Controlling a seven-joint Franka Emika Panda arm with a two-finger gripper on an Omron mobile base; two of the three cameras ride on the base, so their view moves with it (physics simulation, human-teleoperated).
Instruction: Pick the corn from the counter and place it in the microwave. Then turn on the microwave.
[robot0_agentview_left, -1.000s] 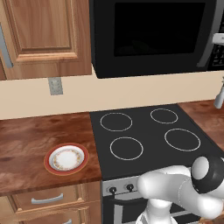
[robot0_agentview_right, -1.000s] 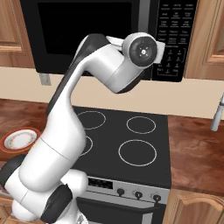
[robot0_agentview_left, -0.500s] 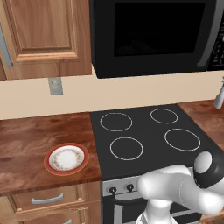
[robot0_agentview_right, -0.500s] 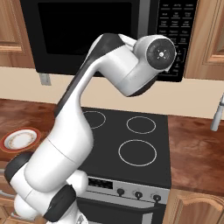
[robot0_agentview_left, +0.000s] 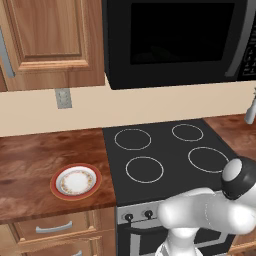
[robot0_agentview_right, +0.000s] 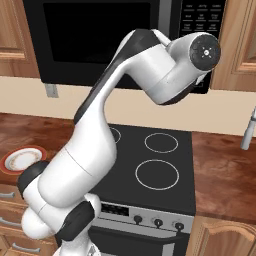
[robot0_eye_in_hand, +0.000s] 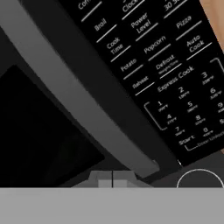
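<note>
Hand (robot0_eye_in_hand: 112, 178) at microwave (robot0_agentview_left: 175, 40) front, fingers pressed together, holding nothing.
Pointing at the grey handle (robot0_eye_in_hand: 74, 94) edge beside the button panel (robot0_eye_in_hand: 166, 74); door sitting closed.

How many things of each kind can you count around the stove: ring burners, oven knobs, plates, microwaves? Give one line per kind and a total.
Ring burners: 4, first one
Oven knobs: 5, first one
Plates: 1, the white red-rimmed plate
Microwaves: 1, the microwave
Total: 11
</note>
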